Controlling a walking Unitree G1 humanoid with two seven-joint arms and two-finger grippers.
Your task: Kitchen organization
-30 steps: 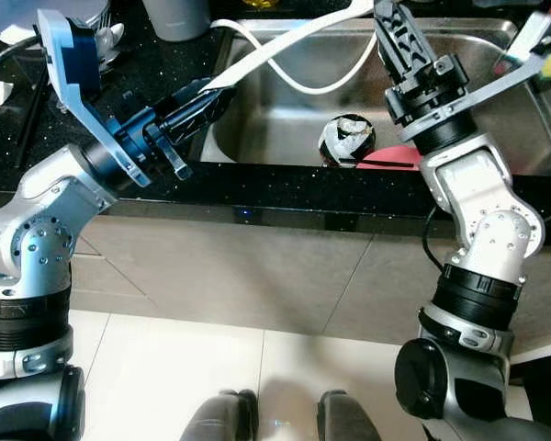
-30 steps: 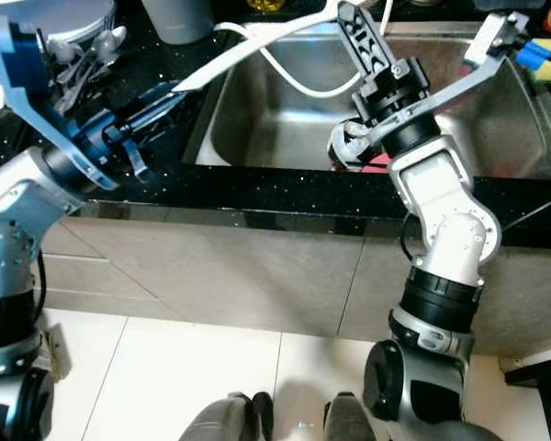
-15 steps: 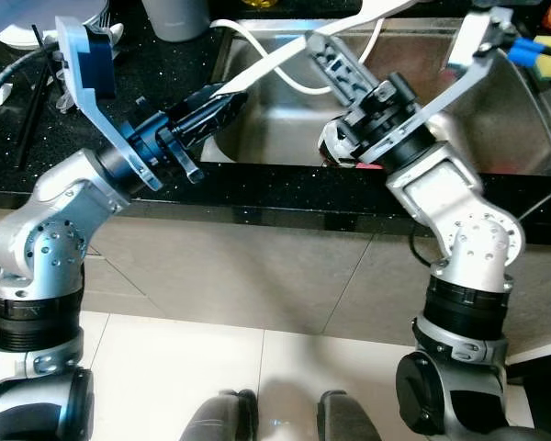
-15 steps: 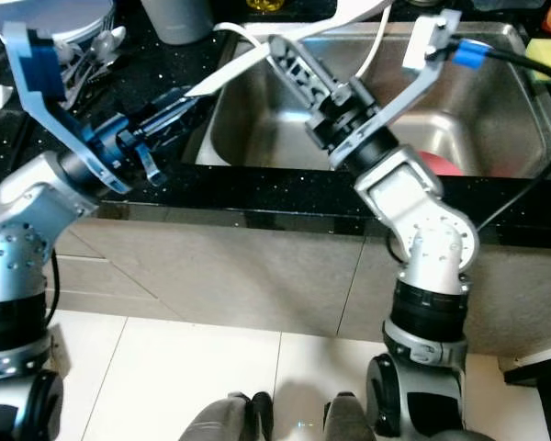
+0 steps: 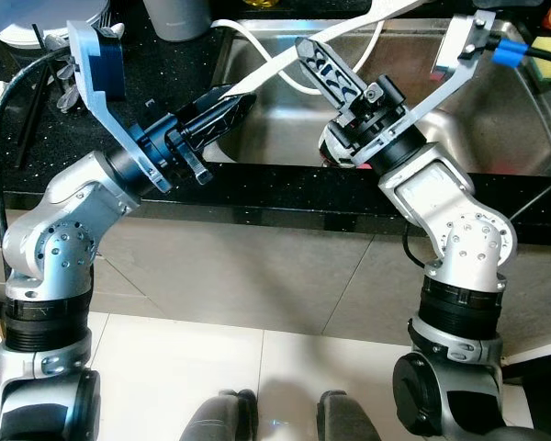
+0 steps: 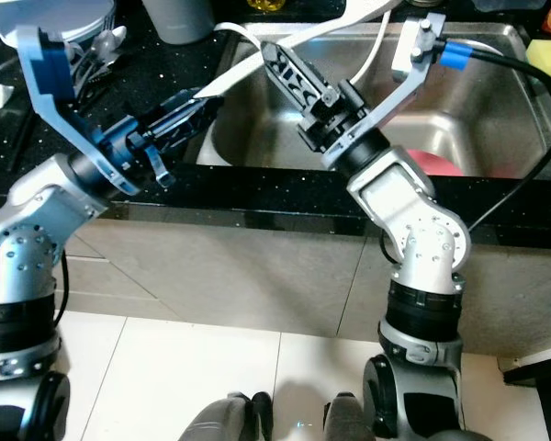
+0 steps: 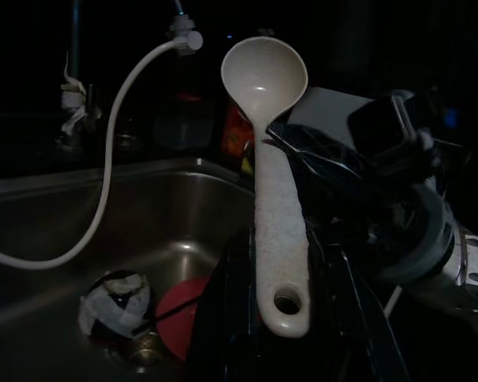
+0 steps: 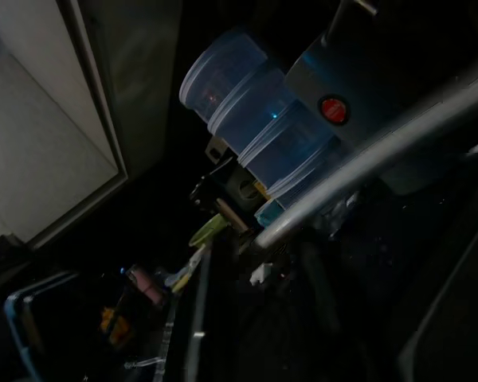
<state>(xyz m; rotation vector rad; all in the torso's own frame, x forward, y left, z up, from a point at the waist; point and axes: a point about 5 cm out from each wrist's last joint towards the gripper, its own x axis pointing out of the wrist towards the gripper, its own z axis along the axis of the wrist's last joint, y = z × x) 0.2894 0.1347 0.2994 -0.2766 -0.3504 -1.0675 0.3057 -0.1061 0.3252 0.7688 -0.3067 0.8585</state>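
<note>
Stainless steel sink basin (image 5: pixel 285 129) holds crumpled foil-wrapped ball (image 7: pixel 114 304), red round lid (image 7: pixel 182 314); our left gripper (image 5: pixel 228 106) pinches long cream plastic ladle (image 7: pixel 272 191); right gripper (image 5: pixel 326 73) state: we cannot tell.

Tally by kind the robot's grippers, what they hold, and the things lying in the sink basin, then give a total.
Grippers: 2, left gripper and right gripper
White spoon, held by the left gripper: 1
White hose: 1
Red disc: 1
Black-and-white wrapped ball: 1
Total: 6
</note>
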